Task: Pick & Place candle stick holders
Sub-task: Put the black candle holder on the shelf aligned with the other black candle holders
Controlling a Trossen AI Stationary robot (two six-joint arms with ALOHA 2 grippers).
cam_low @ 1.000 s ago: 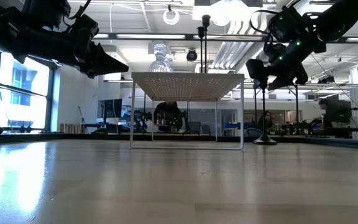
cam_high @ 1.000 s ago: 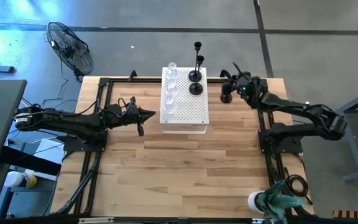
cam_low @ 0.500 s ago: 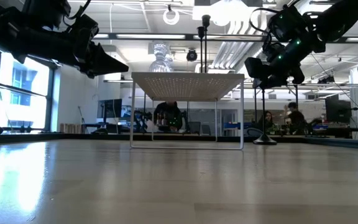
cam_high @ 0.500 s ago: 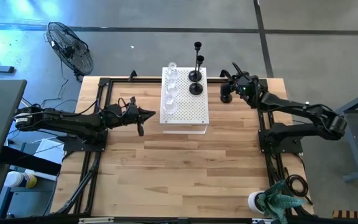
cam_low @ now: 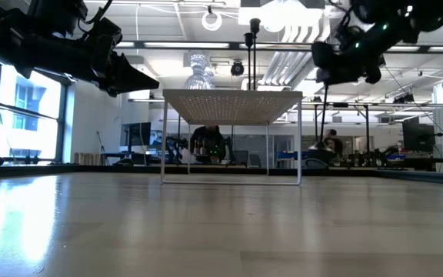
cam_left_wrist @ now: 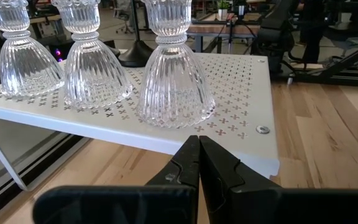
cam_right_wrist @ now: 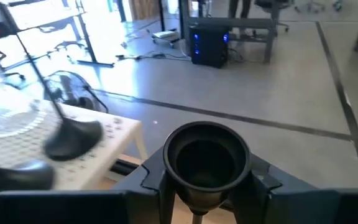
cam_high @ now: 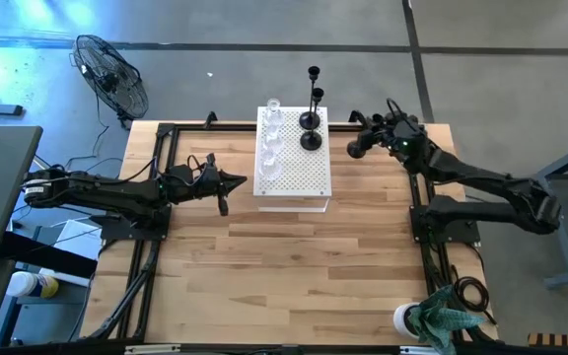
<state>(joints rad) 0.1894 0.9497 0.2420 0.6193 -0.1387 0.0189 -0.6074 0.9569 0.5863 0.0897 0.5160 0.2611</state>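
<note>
Black metal is what I see in my right gripper (cam_right_wrist: 194, 186): its fingers are closed on the thin stem of a black candle stick holder (cam_right_wrist: 207, 158), just under the round cup. A second ago the base of this holder stood on the wooden surface (cam_high: 264, 266), beside the white perforated board (cam_high: 299, 182). Now the low view shows no base there any more, and the right gripper (cam_low: 344, 65) is higher, so I judge the lift is done and the carry to the board is the step in hand.

On the board stand two black holders (cam_high: 311, 123) at the far end and a row of clear glass holders (cam_high: 272, 148) along the left side. The free part of the board is the near half, so the placing should go there.

My left gripper (cam_left_wrist: 199, 163) waits just beside the board's left edge, fingers pressed together and holding nothing, and it has not moved.
</note>
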